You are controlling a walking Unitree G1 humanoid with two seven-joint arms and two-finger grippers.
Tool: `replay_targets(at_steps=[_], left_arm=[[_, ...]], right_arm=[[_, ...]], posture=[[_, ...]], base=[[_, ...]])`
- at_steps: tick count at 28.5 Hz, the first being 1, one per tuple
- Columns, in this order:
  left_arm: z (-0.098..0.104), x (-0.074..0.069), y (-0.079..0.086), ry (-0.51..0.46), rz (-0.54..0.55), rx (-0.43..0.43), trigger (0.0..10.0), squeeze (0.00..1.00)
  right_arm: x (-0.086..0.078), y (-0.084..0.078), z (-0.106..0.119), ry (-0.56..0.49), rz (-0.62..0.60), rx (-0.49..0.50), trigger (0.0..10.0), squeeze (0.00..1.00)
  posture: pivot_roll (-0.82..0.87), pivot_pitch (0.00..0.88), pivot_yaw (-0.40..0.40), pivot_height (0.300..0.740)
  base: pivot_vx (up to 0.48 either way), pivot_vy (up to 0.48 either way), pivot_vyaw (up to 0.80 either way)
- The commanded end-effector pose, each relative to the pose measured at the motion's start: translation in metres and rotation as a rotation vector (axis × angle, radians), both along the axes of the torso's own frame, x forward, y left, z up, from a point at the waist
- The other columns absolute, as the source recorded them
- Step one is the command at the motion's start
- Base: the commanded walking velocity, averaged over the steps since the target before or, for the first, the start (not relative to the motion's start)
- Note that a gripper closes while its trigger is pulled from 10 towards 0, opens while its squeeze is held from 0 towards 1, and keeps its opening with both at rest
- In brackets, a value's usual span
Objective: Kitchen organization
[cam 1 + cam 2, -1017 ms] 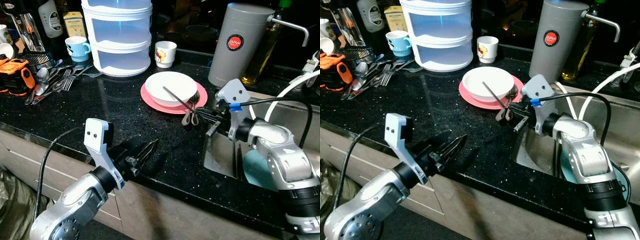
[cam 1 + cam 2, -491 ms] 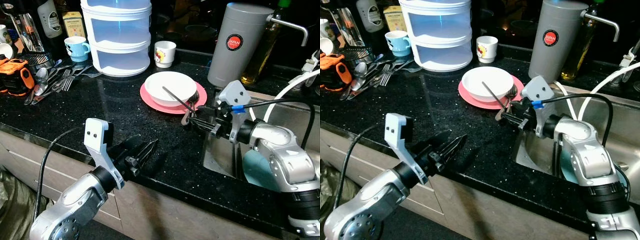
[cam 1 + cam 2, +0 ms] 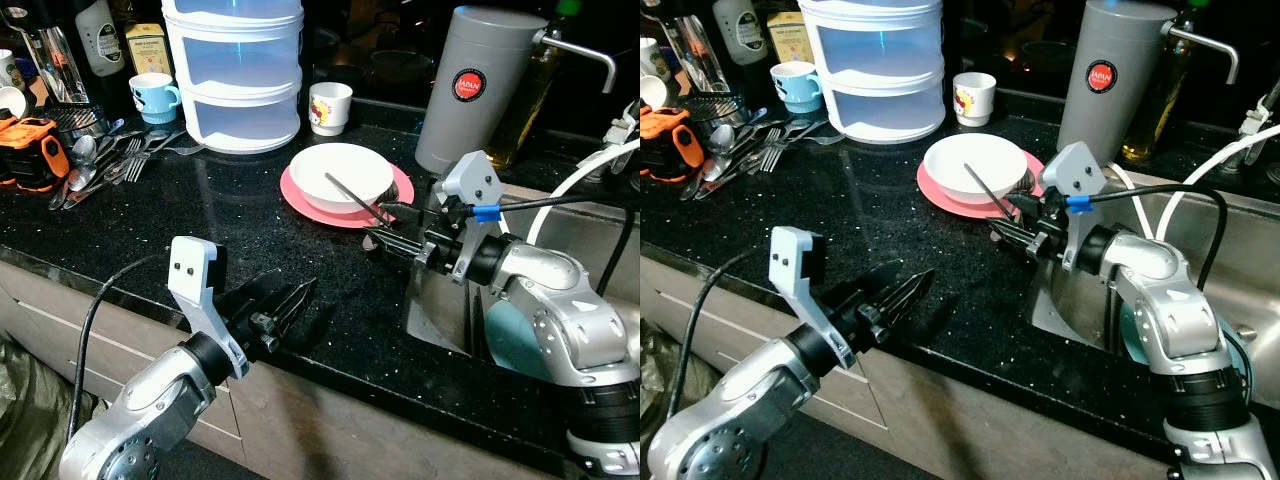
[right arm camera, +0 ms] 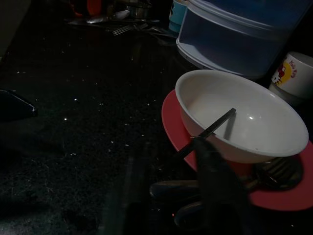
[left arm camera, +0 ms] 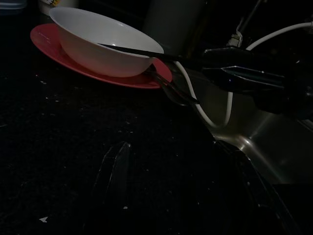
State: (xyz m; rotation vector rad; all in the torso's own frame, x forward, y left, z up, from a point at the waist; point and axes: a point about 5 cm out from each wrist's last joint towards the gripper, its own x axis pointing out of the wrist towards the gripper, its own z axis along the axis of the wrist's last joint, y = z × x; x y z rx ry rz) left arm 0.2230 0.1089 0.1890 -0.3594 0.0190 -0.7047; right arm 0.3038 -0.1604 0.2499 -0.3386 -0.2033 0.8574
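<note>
The white bowl (image 3: 341,174) sits centred on a pink plate (image 3: 400,197) on the black speckled countertop (image 3: 250,230), and serves here as the reference point. A dark thin utensil (image 3: 352,192) leans with one end inside the bowl and its handle passing over the rim on the side nearest the sink (image 3: 560,240). Forks and spoons (image 4: 274,172) lie partly on the plate's edge, just beside the bowl on that same side. The right gripper (image 3: 385,223) is positioned at that edge of the plate, its two black fingers spread apart, one above the other, with the cutlery ends near the tips; contact cannot be confirmed. The left gripper (image 3: 290,300) hovers low over the countertop's front edge, well apart from the bowl on the near side, fingers spread wide apart and holding nothing. Behind the bowl stand a white mug with a cartoon print (image 3: 330,107) and a stacked clear container with white rims (image 3: 234,70). A grey cylindrical dispenser with a red label (image 3: 480,88) stands behind the bowl toward the sink. Far from the bowl, past the container, are a blue mug (image 3: 156,97), a loose pile of cutlery (image 3: 115,160) and an orange-and-black item (image 3: 30,150).
</note>
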Motion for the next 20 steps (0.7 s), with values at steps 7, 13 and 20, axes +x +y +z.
replay_targets(at_steps=[7, 13, 20], left_arm=[[-0.0023, -0.0007, -0.0021, 0.005, -0.005, 0.005, 10.0, 0.0], [-0.0027, -0.0007, -0.0026, 0.004, -0.008, 0.009, 10.0, 0.0], [-0.0024, -0.0006, -0.0031, 0.002, -0.01, 0.012, 10.0, 0.0]], right_arm=[[0.0029, -0.0028, -0.004, -0.013, -0.034, -0.06, 0.0, 0.0], [0.0049, -0.001, -0.0035, -0.022, -0.036, -0.058, 0.0, 0.0], [0.0067, -0.0015, 0.002, -0.037, -0.052, -0.011, 0.0, 0.0]], posture=[[0.09, 0.0, -0.014, 0.74], [0.1, 0.0, -0.015, 0.74], [0.1, 0.0, -0.014, 0.74]], base=[[0.0, 0.0, 0.0], [0.0, 0.0, 0.0], [0.0, 0.0, 0.0]])
